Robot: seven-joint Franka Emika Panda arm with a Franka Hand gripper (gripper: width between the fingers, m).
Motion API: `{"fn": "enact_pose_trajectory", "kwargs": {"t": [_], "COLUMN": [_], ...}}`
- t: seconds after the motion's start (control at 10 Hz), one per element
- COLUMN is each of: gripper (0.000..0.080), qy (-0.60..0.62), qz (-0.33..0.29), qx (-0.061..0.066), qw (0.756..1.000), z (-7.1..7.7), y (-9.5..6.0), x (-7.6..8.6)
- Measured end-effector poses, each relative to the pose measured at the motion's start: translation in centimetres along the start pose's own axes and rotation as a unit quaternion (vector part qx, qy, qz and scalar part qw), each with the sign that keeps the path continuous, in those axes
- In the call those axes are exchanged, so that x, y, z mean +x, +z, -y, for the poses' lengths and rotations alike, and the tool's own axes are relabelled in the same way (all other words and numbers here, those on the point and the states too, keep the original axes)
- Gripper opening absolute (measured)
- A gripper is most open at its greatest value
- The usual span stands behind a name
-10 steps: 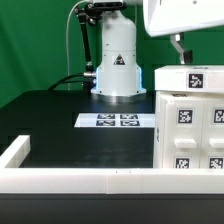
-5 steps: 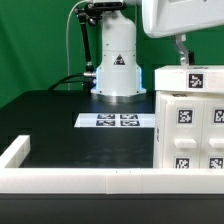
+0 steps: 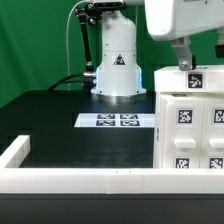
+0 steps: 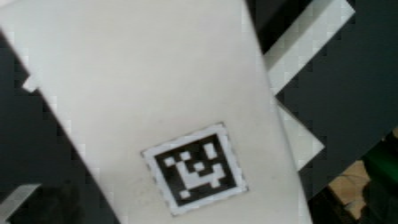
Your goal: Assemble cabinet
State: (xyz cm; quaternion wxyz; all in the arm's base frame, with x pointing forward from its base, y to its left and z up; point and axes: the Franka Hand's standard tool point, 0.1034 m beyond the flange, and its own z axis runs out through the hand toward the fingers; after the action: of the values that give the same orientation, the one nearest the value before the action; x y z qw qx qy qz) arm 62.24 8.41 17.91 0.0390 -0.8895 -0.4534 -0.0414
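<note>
The cabinet (image 3: 190, 125) is a large white box with black-and-white tags on its front and top, standing at the exterior view's right on the black table. My gripper (image 3: 186, 58) hangs from the white hand just above the cabinet's top edge, close to the top tag. The jaws are fully open. The wrist view looks down on a white cabinet panel (image 4: 143, 100) with one tag (image 4: 199, 168); no fingers show there.
The marker board (image 3: 117, 121) lies flat in front of the robot base (image 3: 117, 60). A long white border rail (image 3: 80, 180) runs along the table's front edge, with a raised end at the exterior view's left (image 3: 14, 150).
The hand has shifted a little toward the exterior view's left and lower, bringing the finger closer to the cabinet's top. The cabinet has not moved.
</note>
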Motion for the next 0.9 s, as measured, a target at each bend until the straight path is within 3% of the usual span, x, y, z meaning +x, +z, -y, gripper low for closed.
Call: {"fn": "enact_pose_trajectory", "kwargs": {"t": [0.1, 0.7, 0.8, 0.9], "gripper": [0.0797, 0.0785, 0.0614, 0.0554], "qy": [-0.033, -0.009, -0.005, -0.005], "qz": [0.000, 0.004, 0.004, 0.004], "qx": [-0.008, -0.007, -0.007, -0.007], "qw": [0.999, 1.000, 1.000, 1.000], "z": [-0.2, -0.2, -0.2, -0.2], "y": [0.2, 1.6, 1.6, 1.6], "x": [-0.1, -0.6, -0.6, -0.6]}}
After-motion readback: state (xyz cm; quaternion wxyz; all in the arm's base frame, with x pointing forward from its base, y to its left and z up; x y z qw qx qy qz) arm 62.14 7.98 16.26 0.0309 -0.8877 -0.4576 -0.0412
